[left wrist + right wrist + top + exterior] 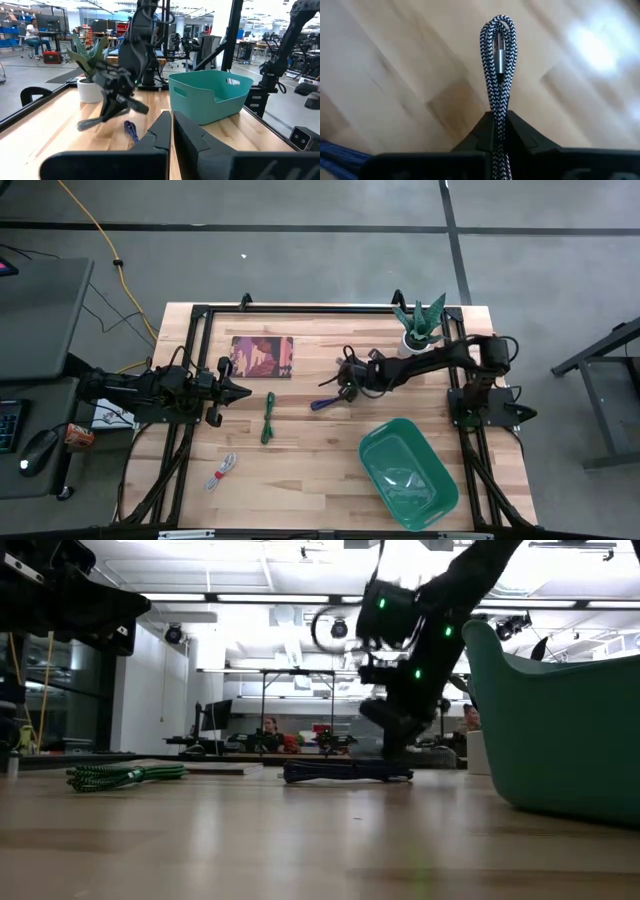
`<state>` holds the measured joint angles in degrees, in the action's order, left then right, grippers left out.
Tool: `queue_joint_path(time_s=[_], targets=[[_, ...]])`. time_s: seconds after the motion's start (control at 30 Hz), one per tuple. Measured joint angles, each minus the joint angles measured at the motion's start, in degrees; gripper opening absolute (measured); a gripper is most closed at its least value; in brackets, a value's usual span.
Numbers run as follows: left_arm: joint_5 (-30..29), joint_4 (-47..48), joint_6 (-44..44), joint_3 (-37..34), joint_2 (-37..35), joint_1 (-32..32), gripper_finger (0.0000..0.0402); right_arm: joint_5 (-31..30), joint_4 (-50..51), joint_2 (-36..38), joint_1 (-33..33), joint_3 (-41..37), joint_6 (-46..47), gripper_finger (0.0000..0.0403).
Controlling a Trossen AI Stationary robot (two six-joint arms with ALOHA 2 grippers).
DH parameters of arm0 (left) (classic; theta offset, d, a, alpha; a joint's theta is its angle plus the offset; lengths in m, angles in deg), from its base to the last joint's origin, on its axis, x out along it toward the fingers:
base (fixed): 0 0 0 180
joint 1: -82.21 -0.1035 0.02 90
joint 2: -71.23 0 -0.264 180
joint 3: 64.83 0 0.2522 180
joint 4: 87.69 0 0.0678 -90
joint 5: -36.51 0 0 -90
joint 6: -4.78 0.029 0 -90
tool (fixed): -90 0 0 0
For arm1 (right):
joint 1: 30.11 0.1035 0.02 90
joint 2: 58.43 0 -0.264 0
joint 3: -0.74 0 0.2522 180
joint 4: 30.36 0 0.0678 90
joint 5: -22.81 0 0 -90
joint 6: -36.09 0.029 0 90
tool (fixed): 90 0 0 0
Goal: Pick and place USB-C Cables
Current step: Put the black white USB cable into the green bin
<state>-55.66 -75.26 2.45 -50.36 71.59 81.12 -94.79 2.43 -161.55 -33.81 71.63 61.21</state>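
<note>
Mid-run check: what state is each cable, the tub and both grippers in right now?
Silver-grey braided cable bundle: folded, clamped in right gripper.
Right gripper: shut on it.
Purple cable bundle: lying loose on the table.
Green cable bundle: lying loose.
White-and-red cable bundle: lying loose.
Teal plastic tub: upright, contents unclear.
Left gripper: shut, empty.

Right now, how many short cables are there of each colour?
Green cable: 1
Purple cable: 1
White-and-red cable: 1
Grey cable, clamped in the right gripper: 1
Total: 4
</note>
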Motion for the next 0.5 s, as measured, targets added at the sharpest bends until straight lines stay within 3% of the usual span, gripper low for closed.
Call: queue_joint_path(time_s=[0.17,0.37,0.5], targets=[[0.00,0.00,0.00,0.00,0.00,-0.01,0.0000,-3.37,-3.01,4.17,5.58,0.02,-3.17,0.0005],[-0.20,-0.10,0.00,0.00,0.00,0.01,0.0000,-3.77,-13.73,4.88,10.26,0.02,-7.69,0.0005],[-0.20,-0.17,0.00,0.00,-0.02,-0.01,0.0000,-1.12,-29.82,5.08,11.20,-4.64,-11.19,0.0005]])
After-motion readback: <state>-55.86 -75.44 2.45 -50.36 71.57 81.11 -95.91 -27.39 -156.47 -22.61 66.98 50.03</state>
